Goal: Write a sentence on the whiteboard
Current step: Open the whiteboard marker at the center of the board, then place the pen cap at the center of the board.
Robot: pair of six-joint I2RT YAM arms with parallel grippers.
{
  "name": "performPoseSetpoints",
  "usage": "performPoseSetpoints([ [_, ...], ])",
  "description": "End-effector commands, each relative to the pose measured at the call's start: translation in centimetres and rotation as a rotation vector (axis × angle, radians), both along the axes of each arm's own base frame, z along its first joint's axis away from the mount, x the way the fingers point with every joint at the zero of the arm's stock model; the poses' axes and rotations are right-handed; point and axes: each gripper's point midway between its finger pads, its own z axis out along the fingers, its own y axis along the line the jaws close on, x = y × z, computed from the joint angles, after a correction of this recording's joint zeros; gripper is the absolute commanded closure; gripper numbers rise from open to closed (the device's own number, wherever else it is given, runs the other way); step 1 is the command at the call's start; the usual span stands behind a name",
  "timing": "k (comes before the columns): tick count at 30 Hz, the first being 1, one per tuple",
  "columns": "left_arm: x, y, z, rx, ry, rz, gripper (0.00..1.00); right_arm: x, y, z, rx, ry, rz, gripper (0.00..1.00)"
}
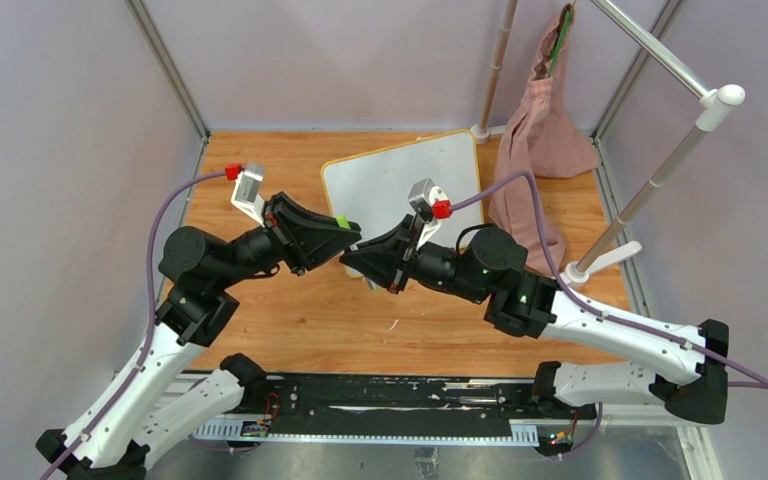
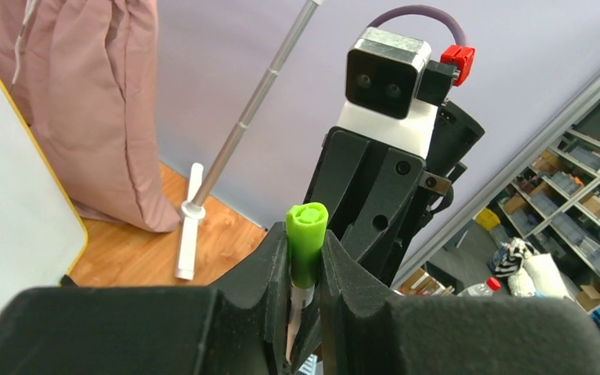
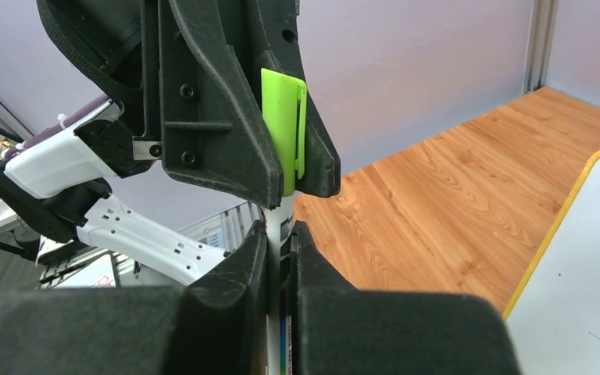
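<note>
The whiteboard [image 1: 390,175] is laid flat toward the far middle of the counter [image 1: 290,315], turned askew. Its thin yellow-orange rim is rounded at the corners, and its near edge is hidden behind the two hands. Bare wood-grain surface is left open to the left of the board and in front of the arms. The right side is crowded by a hanging pink cloth bag [image 1: 540,140] and a white pole stand [image 1: 650,185]. The space is closed in by pale walls on three sides.

Over the board's near edge the hands are brought tip to tip. The left hand [image 1: 348,232] is closed on a smooth green cap [image 1: 341,221] (its clip is seen from the right wrist). The right hand [image 1: 352,260] is closed on the white barrel of the marker [image 3: 281,226].
</note>
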Motion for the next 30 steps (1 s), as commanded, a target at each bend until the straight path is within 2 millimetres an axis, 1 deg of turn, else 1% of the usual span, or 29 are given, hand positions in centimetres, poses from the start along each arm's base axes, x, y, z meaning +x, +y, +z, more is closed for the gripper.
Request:
performPoseSetpoints([
  [1, -0.5, 1.2, 1.9, -0.066, -0.048, 0.057, 1.00, 0.2, -1.4, -1.5, -0.030, 0.011, -0.039, 1.00],
  [4, 0.0, 2.0, 2.4, -0.094, -0.050, 0.115, 1.00, 0.1, -2.3, -2.7, -0.044, 0.031, -0.054, 1.00],
  [8, 0.6, 2.2, 2.6, -0.106, -0.036, 0.143, 1.00, 0.0, -3.0, -3.7, -0.056, 0.052, -0.068, 1.00],
  [15, 1.2, 2.3, 1.7, -0.110, -0.005, 0.169, 1.00, -0.2, -4.0, -4.9, -0.081, 0.066, -0.076, 1.00],
  [18, 1.5, 2.1, 0.6, -0.094, 0.014, 0.169, 1.00, 0.4, -5.1, -5.4, -0.105, 0.069, -0.135, 1.00],
  [19, 1.7, 1.9, -0.3, -0.072, 0.034, 0.169, 1.00, 0.7, -5.7, -5.7, -0.126, 0.068, -0.160, 1.00],
  [21, 2.5, 1.5, -3.3, 0.021, 0.092, 0.182, 1.00, 1.2, -7.5, -6.5, -0.173, 0.071, -0.225, 1.00],
  [22, 3.0, 1.4, -5.6, 0.092, 0.145, 0.200, 1.00, 1.6, -8.6, -7.0, -0.198, 0.072, -0.265, 1.00],
  [24, 3.9, 1.7, -11.0, 0.267, 0.260, 0.243, 1.00, 2.1, -11.1, -8.4, -0.251, 0.075, -0.345, 1.00],
  [25, 3.9, 1.8, -13.5, 0.349, 0.305, 0.248, 1.00, 2.3, -12.3, -8.8, -0.270, 0.070, -0.378, 1.00],
  [26, 3.8, 1.9, -15.6, 0.421, 0.342, 0.246, 1.00, 2.4, -13.4, -9.9, -0.311, 0.072, -0.408, 1.00],
  [27, 3.5, 2.1, -17.5, 0.491, 0.374, 0.245, 1.00, 2.5, -14.6, -10.3, -0.331, 0.070, -0.440, 1.00],
  [30, 2.5, 1.8, -21.5, 0.680, 0.401, 0.240, 1.00, 3.0, -17.5, -11.3, -0.381, 0.071, -0.527, 1.00],
])
